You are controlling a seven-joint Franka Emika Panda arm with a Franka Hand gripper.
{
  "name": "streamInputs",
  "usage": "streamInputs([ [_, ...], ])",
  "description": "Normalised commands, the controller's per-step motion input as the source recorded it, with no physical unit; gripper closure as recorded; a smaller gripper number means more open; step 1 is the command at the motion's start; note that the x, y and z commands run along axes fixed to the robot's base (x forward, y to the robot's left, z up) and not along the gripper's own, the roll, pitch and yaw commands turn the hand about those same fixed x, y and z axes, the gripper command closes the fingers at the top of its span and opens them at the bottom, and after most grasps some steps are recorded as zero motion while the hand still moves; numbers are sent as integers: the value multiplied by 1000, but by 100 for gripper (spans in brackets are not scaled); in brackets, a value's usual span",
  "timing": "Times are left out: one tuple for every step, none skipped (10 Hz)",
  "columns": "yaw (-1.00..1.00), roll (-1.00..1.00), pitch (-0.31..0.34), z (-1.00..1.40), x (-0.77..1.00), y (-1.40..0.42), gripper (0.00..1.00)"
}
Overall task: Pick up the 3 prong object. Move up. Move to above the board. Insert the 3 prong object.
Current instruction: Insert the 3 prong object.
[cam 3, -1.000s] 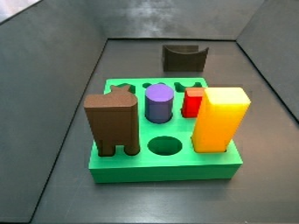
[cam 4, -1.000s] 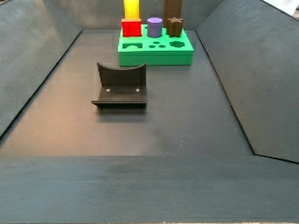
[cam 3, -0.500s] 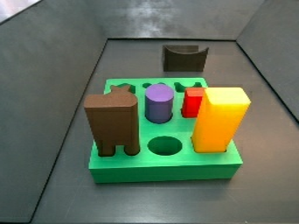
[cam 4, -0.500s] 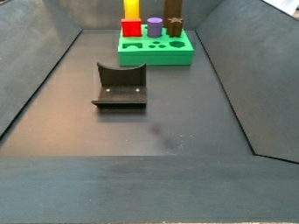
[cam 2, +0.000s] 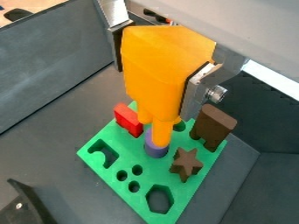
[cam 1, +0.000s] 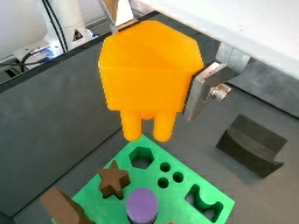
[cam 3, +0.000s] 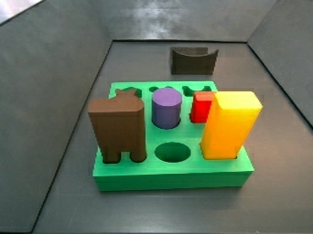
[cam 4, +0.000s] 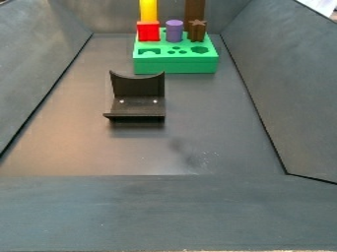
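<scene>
In both wrist views my gripper (cam 1: 152, 87) (cam 2: 162, 79) is shut on the 3 prong object (cam 1: 146, 70) (cam 2: 163, 66), an orange-yellow block with a blocky top and short legs pointing down. One silver finger (cam 1: 205, 86) (cam 2: 201, 87) presses its side. The block hangs above the green board (cam 1: 184, 166) (cam 2: 111, 140), apart from it. The board also shows in both side views (cam 3: 171, 178) (cam 4: 178, 64). Neither the gripper nor the held block shows in the side views.
The board holds a brown block (cam 3: 119, 128), a purple cylinder (cam 3: 167, 107), a red block (cam 3: 202, 106), a tall yellow-orange block (cam 3: 230, 123) and a brown star (cam 2: 187, 162). The dark fixture (cam 3: 193, 60) (cam 4: 136, 96) stands on the floor apart from the board. Grey walls surround the floor.
</scene>
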Motion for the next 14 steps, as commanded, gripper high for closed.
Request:
streamInputs([
  [-49,0,-20,0,-131,0,100],
  [-154,57,-27,-37,-243,94,100],
  [574,119,0,-311,86,289,100],
  [831,119,-130,-834,-34,209,100],
  [860,91,-127,-863,-49,220,100],
  [849,51,-121,-869,-3,231,100],
  [777,0,-147,-831,0,229,100],
  [677,113,-147,-849,0,171,100],
  [617,176,-147,-797,0,126,100],
  [554,211,-149,-731,51,54,100],
  [391,267,-97,-646,89,0,100],
  [183,301,-36,-643,129,0,100],
  [69,277,-29,-711,140,0,100],
  [-111,257,-31,-834,83,-9,100],
])
